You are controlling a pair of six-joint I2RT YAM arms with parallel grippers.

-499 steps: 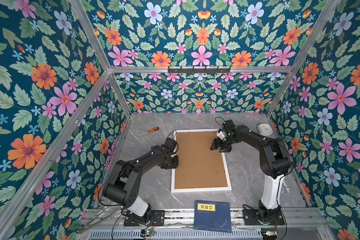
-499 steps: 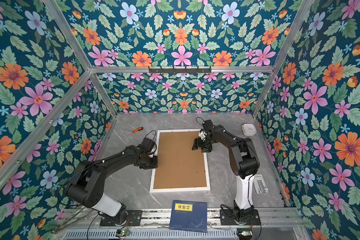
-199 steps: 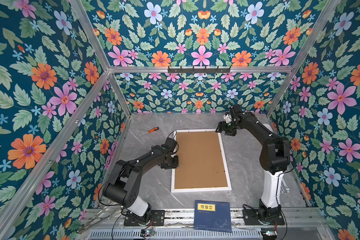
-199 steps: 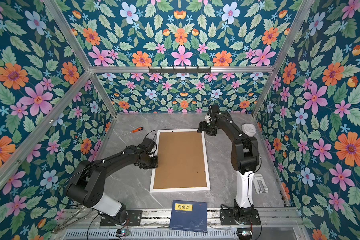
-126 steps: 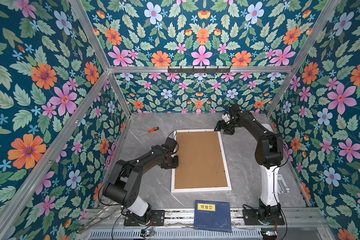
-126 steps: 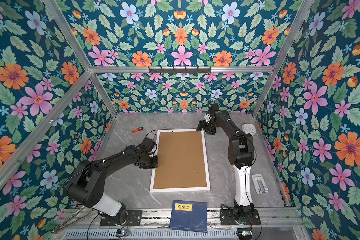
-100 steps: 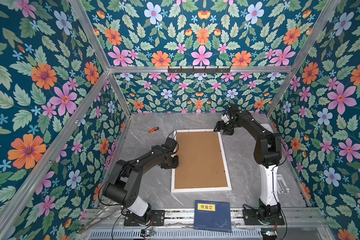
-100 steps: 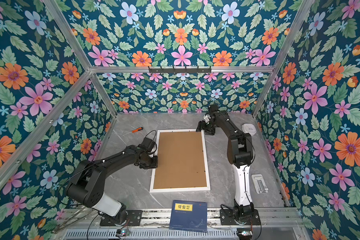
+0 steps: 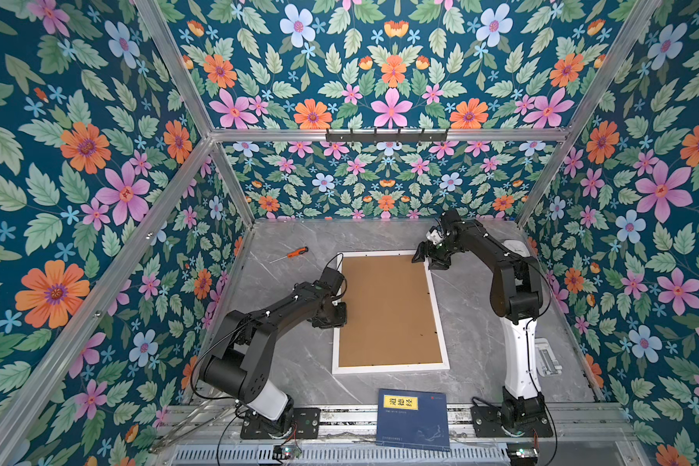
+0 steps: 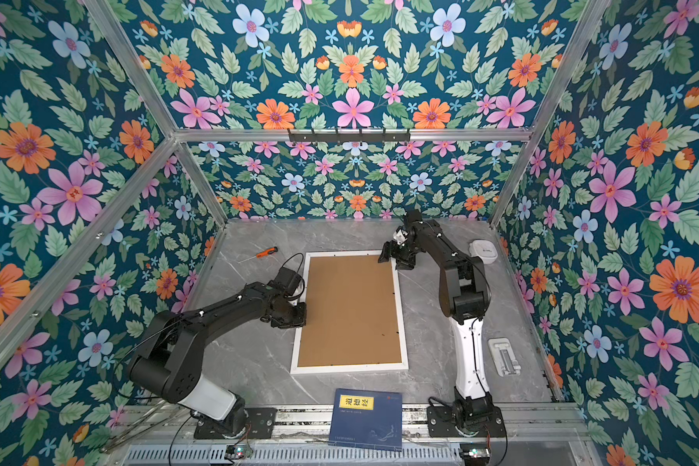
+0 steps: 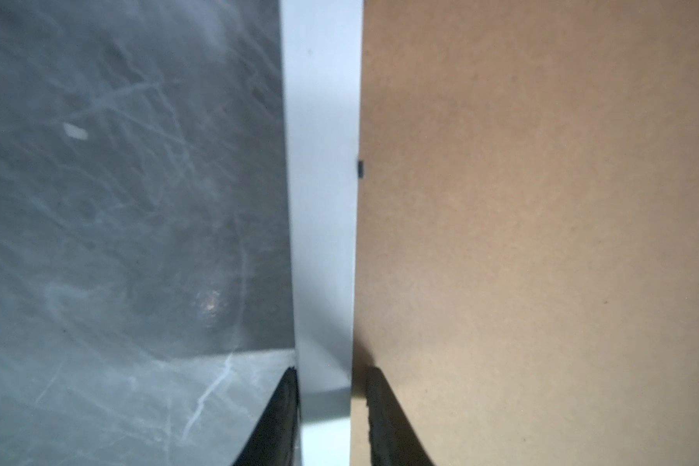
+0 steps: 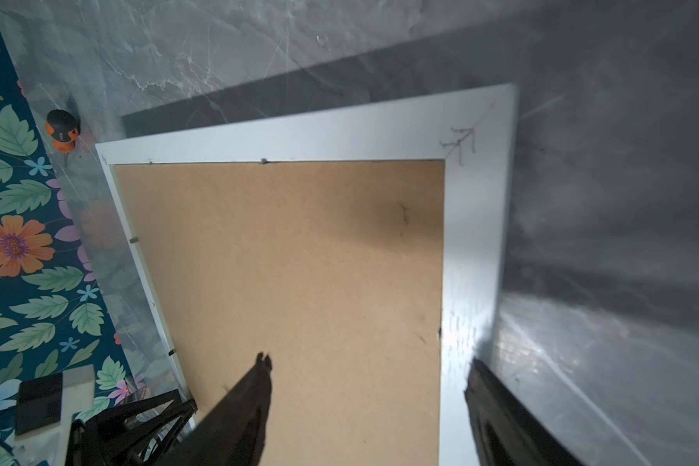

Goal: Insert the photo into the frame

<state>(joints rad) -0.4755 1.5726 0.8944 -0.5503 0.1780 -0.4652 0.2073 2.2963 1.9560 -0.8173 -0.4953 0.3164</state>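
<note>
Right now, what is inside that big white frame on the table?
A plain brown backing board fills the frame. Whether a photo lies under it cannot be seen.

The backing board (image 9: pixel 386 306) lies in the frame (image 9: pixel 388 368), book (image 9: pixel 414 419) before it, screwdriver (image 9: pixel 295 253) behind left

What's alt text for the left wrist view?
Close-up of a narrow rail of the white rectangular picture frame straddled by the left gripper, black fingertips on either side; plain brown backing board one side, grey marble table the other.
</note>
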